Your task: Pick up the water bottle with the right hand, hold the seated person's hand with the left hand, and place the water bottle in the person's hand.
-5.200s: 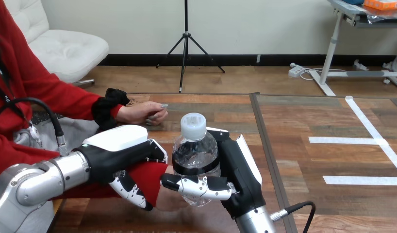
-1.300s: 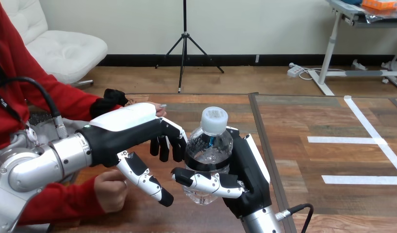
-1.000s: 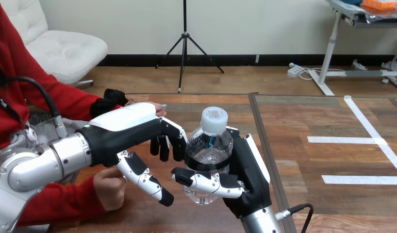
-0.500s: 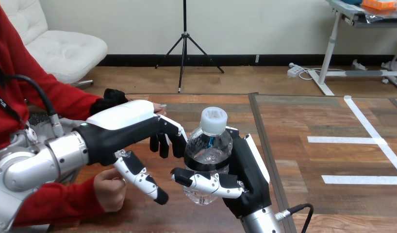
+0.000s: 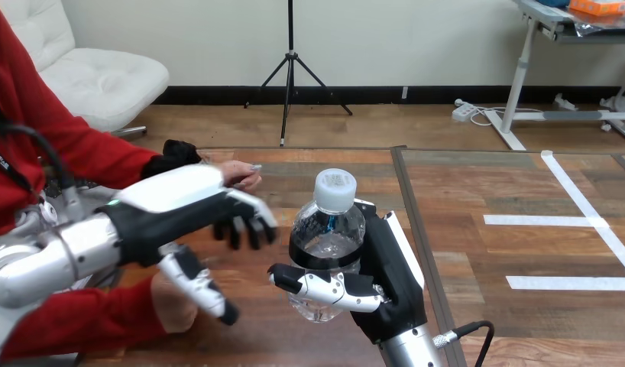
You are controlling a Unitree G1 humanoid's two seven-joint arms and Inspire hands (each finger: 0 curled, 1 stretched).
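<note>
Head view: right robot hand (image 5: pixel 390 279) clamps the water bottle (image 5: pixel 327 228); left robot hand (image 5: pixel 172 214), fingers loosely apart, over the person's lower hand (image 5: pixel 170 304).

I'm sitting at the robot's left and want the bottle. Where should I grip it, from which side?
Probably the shoulder just under the white cap, coming from the view's left: the water bottle stands upright, the right hand wraps its lower body, and that upper part is bare.

Left hand (image 5: pixel 172 206) blurred, covers part of person's near hand (image 5: pixel 169 307). Right hand (image 5: pixel 390 275) fingers (image 5: pixel 325 287) hide water bottle (image 5: pixel 326 229) lower middle. Right forearm (image 5: pixel 405 349) cut at bottom edge.
</note>
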